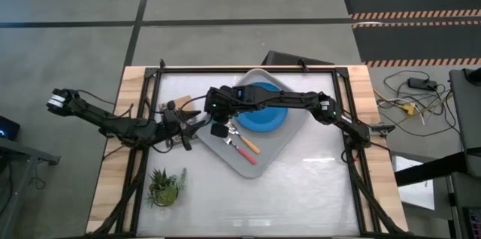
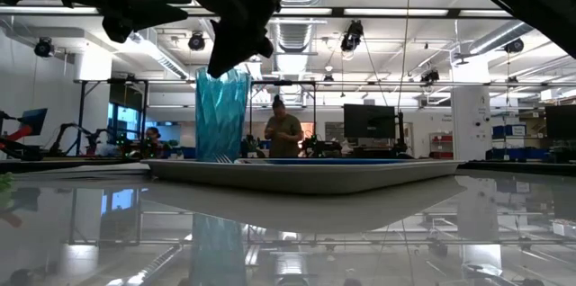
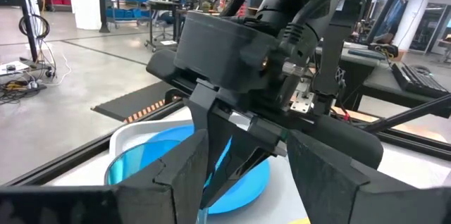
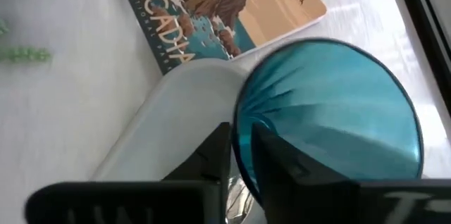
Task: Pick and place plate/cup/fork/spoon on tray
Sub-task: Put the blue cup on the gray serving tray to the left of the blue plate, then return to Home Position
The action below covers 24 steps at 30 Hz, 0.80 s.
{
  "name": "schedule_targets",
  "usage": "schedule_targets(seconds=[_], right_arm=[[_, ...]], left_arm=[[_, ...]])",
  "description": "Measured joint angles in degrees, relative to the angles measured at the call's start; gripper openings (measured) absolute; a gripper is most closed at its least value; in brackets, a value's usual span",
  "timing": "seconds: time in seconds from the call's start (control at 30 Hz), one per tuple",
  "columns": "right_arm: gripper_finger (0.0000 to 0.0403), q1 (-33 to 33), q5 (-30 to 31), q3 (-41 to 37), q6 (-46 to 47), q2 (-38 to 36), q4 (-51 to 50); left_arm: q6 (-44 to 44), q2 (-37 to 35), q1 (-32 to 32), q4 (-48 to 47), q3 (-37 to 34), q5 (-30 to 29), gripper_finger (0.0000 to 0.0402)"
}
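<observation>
The grey tray (image 1: 289, 145) lies slantwise at mid-table. The blue plate (image 1: 263, 116) sits on it, and the pink-handled fork (image 1: 246, 155) and orange-handled spoon (image 1: 251, 147) lie on it beside the plate. My right gripper (image 1: 219, 122) is over the tray's left corner, shut on the teal cup (image 4: 331, 111). The cup stands upright at the tray's left end in the low view (image 2: 220, 115). My left gripper (image 1: 189, 130) is open and empty just left of the tray, facing the right gripper. My right gripper holds the cup by its rim (image 4: 238, 139), one finger inside the cup and one outside. The fingers come from above, pointing down. The cup is upright, mouth up, and its base reaches the tray's rim line (image 2: 220, 162); whether it rests there I cannot tell.
A picture booklet (image 4: 225, 13) lies on the table just beyond the tray's left corner. A small potted plant (image 1: 165, 186) stands at the near left. Dark frame bars (image 1: 349, 119) run along the table's sides. A person (image 2: 286, 133) stands in the room behind.
</observation>
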Motion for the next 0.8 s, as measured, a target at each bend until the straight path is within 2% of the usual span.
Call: schedule_targets(seconds=[0.17,0.3,0.6,0.8], right_arm=[[0.0087,0.0,0.0,0.0,0.8,0.0,0.0],[0.0106,0.1,0.2,0.0,1.0,-0.3,0.0],[0.01,1.9,0.4,0.0,3.9,-5.5,-3.9],[0.0095,6.9,0.5,-0.3,6.9,-9.4,-9.8]], left_arm=[[0.0,0.0,0.0,0.0,0.0,0.0,0.0178],[0.0,0.0,0.0,0.0,0.0,0.0,0.0178],[0.0,0.0,0.0,0.0,0.0,0.0,0.0178],[0.0,0.5,0.0,0.0,0.0,0.0,0.0178]])
